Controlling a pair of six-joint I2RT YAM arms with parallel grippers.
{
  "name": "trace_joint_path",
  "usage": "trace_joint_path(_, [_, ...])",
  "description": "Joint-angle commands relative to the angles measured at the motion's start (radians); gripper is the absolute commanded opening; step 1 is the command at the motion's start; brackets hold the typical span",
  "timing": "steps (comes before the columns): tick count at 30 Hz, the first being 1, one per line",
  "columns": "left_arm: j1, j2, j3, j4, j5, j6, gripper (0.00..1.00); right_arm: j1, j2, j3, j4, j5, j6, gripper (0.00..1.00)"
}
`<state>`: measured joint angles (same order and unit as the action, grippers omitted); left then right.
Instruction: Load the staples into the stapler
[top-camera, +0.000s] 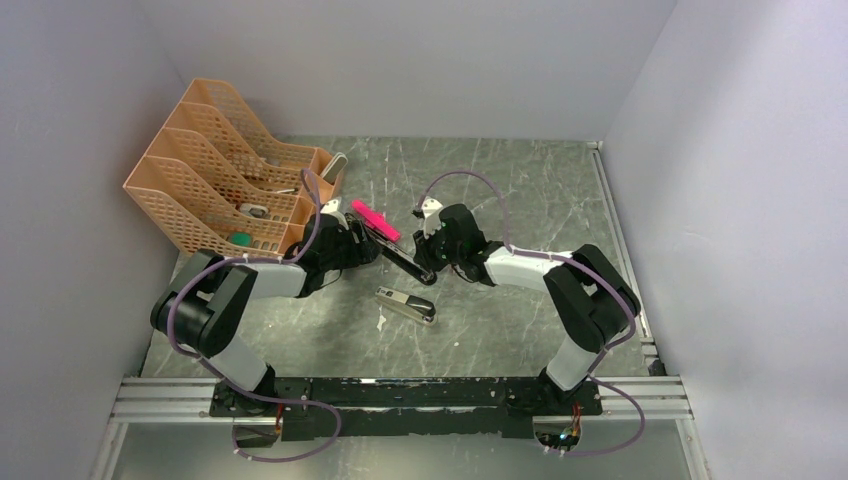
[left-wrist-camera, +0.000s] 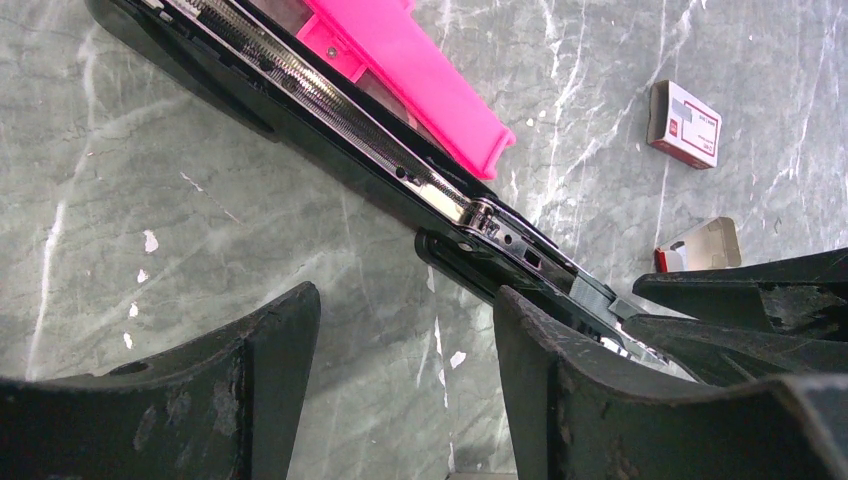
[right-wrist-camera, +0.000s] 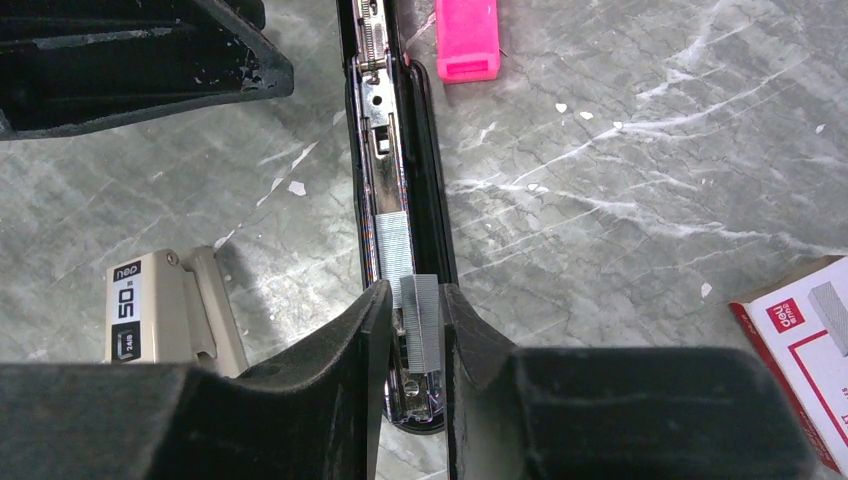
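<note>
I had the right gripper (right-wrist-camera: 415, 297) pinched narrow on the staples (right-wrist-camera: 422, 325), a short silvery strip held lengthwise just above the near-right end of the stapler (right-wrist-camera: 385, 150). The stapler lay open in the middle of the table (right-wrist-camera: 650, 200), running from far left to near right between the two arms, with its silver rail facing up. The pink piece (right-wrist-camera: 467, 40) sat beside its far end. A second strip (right-wrist-camera: 392, 245) lay in the rail just beyond my fingertips. The left gripper (left-wrist-camera: 405, 300) stood wide beside the stapler and was not clamping it; I could not tell whether either finger touched the black body.

As I judged it, the held strip sat a touch right of the channel and slightly skewed. I would square it to the rail first, then lower it until it seated before letting go. Dropping it from a height risked it tipping or breaking apart. I would open only a little, since the channel walls stood just beside the fingers. With nothing gripping the stapler, a sideways nudge could slide it, so I would press straight down.
</note>
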<state>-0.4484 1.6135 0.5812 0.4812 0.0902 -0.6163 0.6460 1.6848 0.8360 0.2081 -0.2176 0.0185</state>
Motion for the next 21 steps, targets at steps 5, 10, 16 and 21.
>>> trace_joint_path(5, [0.005, -0.022, 0.002, 0.038, -0.017, 0.014, 0.68, -0.006, 0.002, 0.021, -0.01, -0.013, -0.016, 0.28])
trace_joint_path(10, [0.005, -0.023, 0.002, 0.038, -0.017, 0.014, 0.68, -0.006, 0.016, 0.029, -0.024, -0.009, -0.021, 0.27])
trace_joint_path(16, [0.005, -0.023, 0.002, 0.039, -0.017, 0.014, 0.68, -0.005, 0.022, 0.033, -0.031, -0.002, -0.025, 0.22])
trace_joint_path(21, [0.005, -0.024, 0.0, 0.041, -0.016, 0.014, 0.68, -0.004, 0.024, 0.036, -0.034, -0.008, -0.026, 0.22])
